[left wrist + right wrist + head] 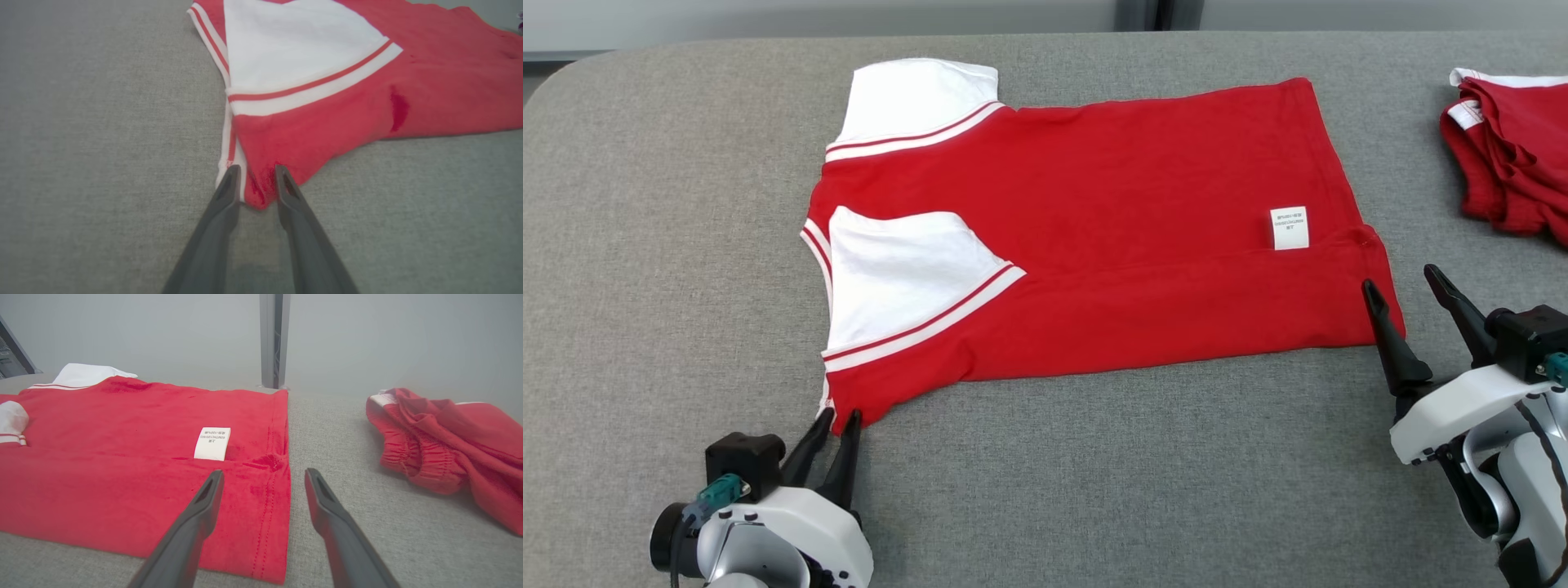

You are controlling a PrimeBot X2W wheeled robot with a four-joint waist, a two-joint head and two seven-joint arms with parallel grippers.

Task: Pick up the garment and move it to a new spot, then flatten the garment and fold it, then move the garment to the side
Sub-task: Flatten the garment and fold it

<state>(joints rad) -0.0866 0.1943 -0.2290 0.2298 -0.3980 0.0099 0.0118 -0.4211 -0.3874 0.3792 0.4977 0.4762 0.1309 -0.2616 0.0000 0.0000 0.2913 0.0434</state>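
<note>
The garment (1135,204) is a red shirt with white, red-striped sleeves, spread on the grey table with its near edge folded over and a white label showing. Its near left corner (261,192) lies on the table between the tips of my left gripper (257,167), whose fingers stand a little apart on either side of it. In the head view the left gripper (840,414) sits at that corner. My right gripper (1399,278) is wide open at the garment's near right corner, one finger over the hem (278,506), the other over bare table, with nothing held.
A second red garment (1515,155) lies crumpled at the far right of the table, also seen as a heap (441,437) beyond my right fingers. The grey padded table (1094,490) has bare room in front and to the left. A wall post (274,339) stands behind.
</note>
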